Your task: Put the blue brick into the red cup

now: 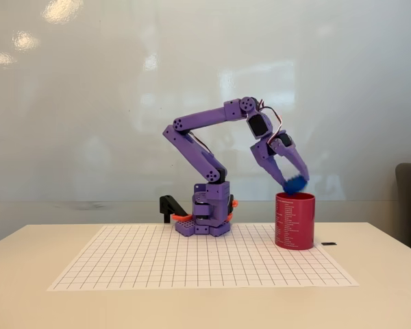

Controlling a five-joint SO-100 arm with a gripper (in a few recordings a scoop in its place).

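Our jaws pinch the blue brick [295, 184] just above the red cup [294, 221], near the surface's right edge. If we let go off-center, it could hit the rim and bounce out.

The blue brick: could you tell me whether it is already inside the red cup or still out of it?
Out: the blue brick sits pinched in the gripper, just above the rim of the upright red cup.

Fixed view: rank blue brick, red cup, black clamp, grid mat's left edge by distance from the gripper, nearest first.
1. blue brick, held in the gripper, just above the cup's rim.
2. red cup, directly below, on the mat's right end.
3. black clamp, left of the arm's base.
4. grid mat, left edge, farthest left.
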